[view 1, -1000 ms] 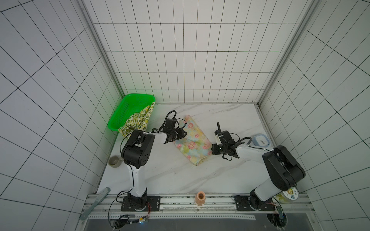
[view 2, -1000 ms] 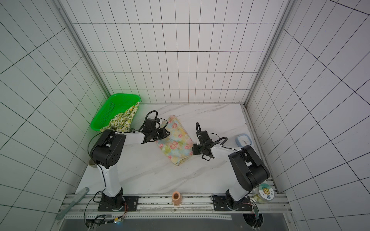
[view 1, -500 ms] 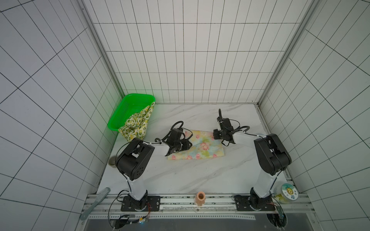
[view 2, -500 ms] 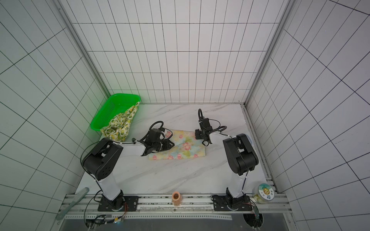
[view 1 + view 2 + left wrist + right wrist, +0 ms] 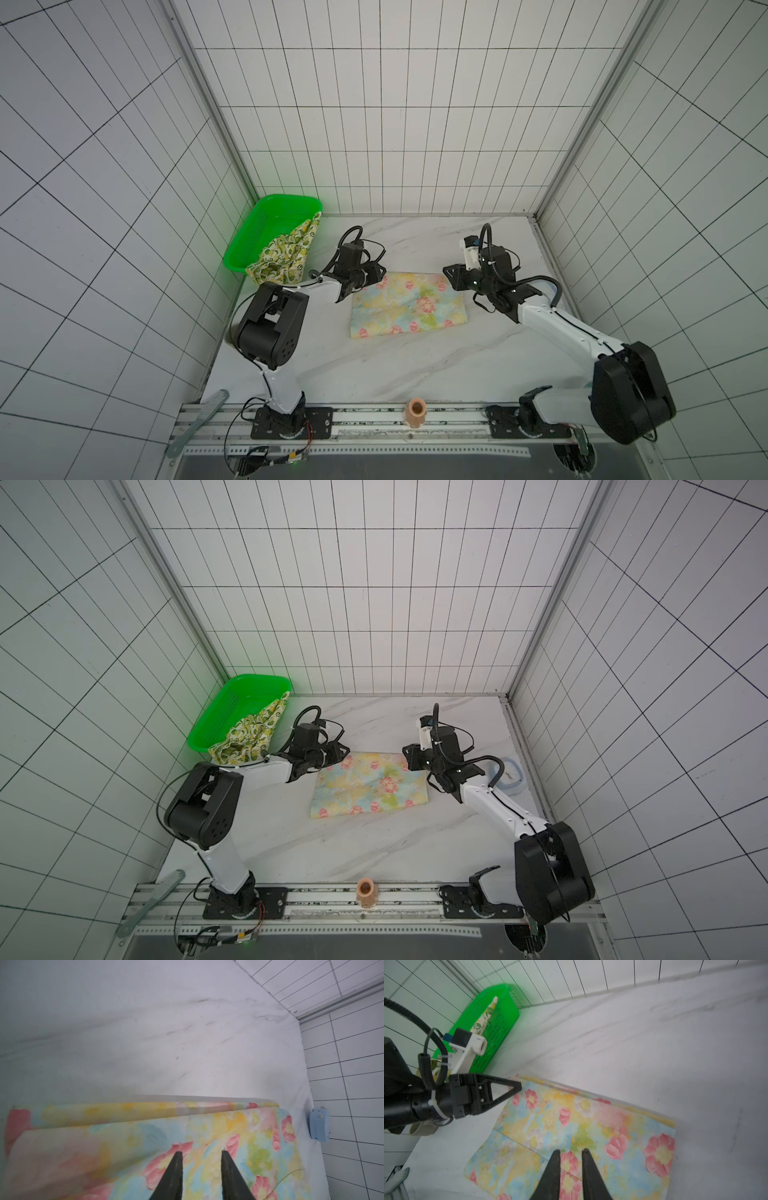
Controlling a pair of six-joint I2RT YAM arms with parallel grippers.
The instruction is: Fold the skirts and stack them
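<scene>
Across both top views, two skirts show. One floral skirt (image 5: 407, 305) lies folded into a flat rectangle in the middle of the marble table (image 5: 374, 374). One lemon skirt (image 5: 286, 257) hangs unfolded over the rim of the single green basket (image 5: 266, 220), well apart from it. I judge the first fold roughly done, with the second skirt and the stacking left. The left gripper (image 5: 374, 276) and right gripper (image 5: 451, 277) sit at the rectangle's far corners.

From the left wrist, the left gripper (image 5: 201, 1151) is narrowly parted above the flowers, pinching nothing.

From the right wrist, the right gripper (image 5: 570, 1151) shows a slimmer gap, likewise empty.
</scene>
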